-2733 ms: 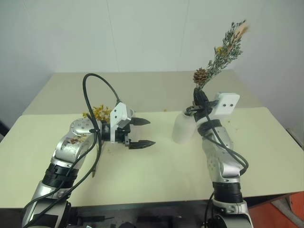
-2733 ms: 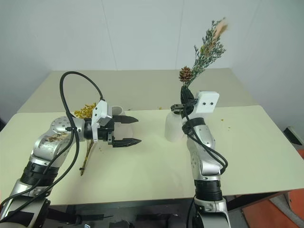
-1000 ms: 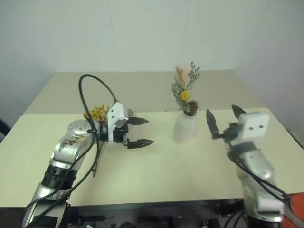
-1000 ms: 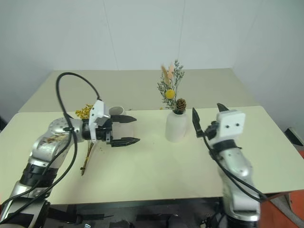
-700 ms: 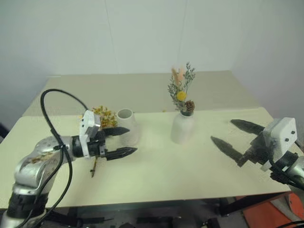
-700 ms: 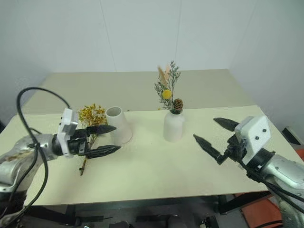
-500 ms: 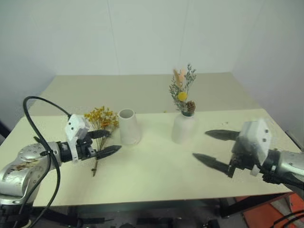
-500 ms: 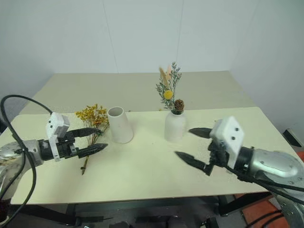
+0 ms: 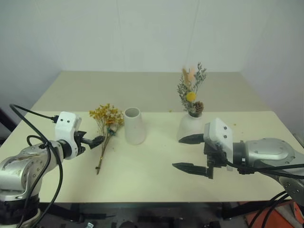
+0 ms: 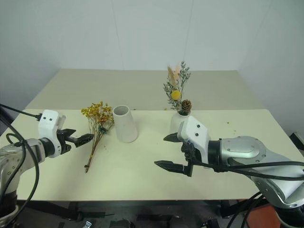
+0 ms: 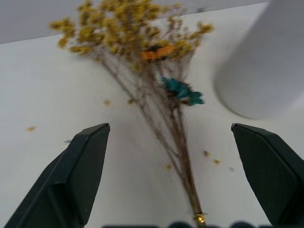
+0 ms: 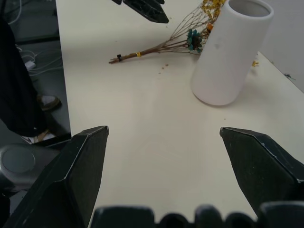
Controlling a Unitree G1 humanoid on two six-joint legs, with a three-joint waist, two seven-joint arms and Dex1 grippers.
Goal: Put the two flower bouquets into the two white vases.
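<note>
Head views, left eye: table (image 9: 152,185) spans the frame, plain white wall behind. Yellow bouquet (image 9: 107,124) lies flat left of centre, blossoms toward the wall, stems running down-left. Cone vase (image 9: 134,126) stands upright just right of the blossoms, mouth empty. Round vase (image 9: 190,128) sits right of centre with the grey-green sprig (image 9: 191,92) upright in it, pine cone at the neck, yellow ball above it. Left gripper (image 9: 90,141) at the left edge, fingers spread, holding nothing, tips just beside the yellow bouquet's stems. Right gripper (image 9: 190,153) lower right, fingers wide apart and empty, one finger overlapping the base of the round vase from this angle; contact can't be told. Black cable loops off the left arm. Small crumbs on the table near the right edge.

Right eye: same layout, nothing extra.

Left wrist view: both fingers (image 11: 78,166) rise from the bottom corners, wide open. Between them the yellow bouquet lies on the table, orange flower and teal flower visible mid-bunch, tied stem end at bottom centre. Cone vase wall fills the upper right. Loose petal bits around the stems.

Right wrist view: fingers (image 12: 80,166) wide apart, nothing between them but bare table. Cone vase upper right, yellow bouquet beside it at top centre, left gripper's tips at the top edge. Table edge and dark floor clutter along the left.
</note>
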